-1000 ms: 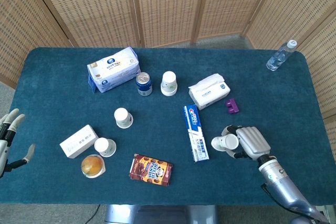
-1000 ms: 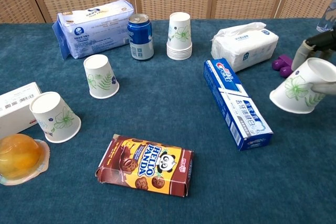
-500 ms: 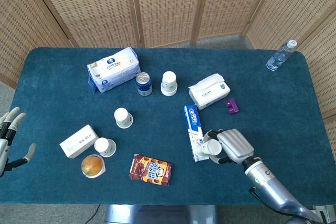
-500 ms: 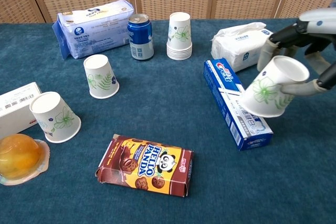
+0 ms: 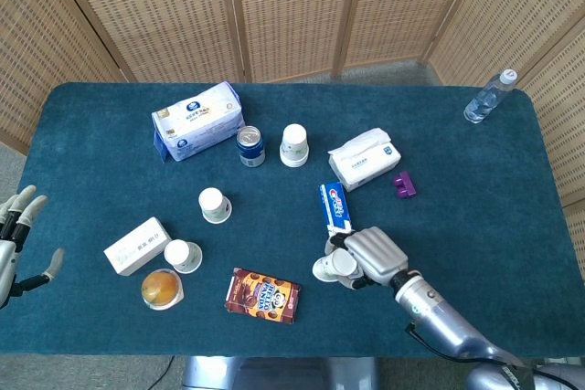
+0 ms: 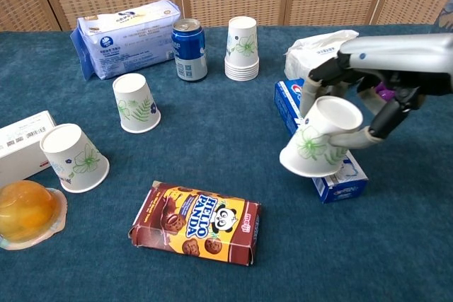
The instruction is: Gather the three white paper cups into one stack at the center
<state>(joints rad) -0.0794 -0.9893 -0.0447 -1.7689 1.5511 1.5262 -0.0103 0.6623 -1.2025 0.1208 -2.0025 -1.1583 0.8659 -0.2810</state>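
Note:
My right hand grips a white paper cup with a green leaf print, bottom up and tilted, held over the toothpaste box. In the head view the same right hand and held cup hang just below the box's near end. A second cup stands upside down left of centre. A third cup stands upside down nearer the left front. A nested pile of cups stands at the back. My left hand stays off the table's left edge, fingers apart, holding nothing.
A Hello Panda box lies at the front centre. A blue can and a tissue pack stand at the back left. A white tissue pack, a purple piece, a water bottle, a small white box and an orange jelly cup are also around.
My right hand has carried the cup leftward from the right side of the table, across the toothpaste box toward the centre. The left hand and the other cups have not moved.

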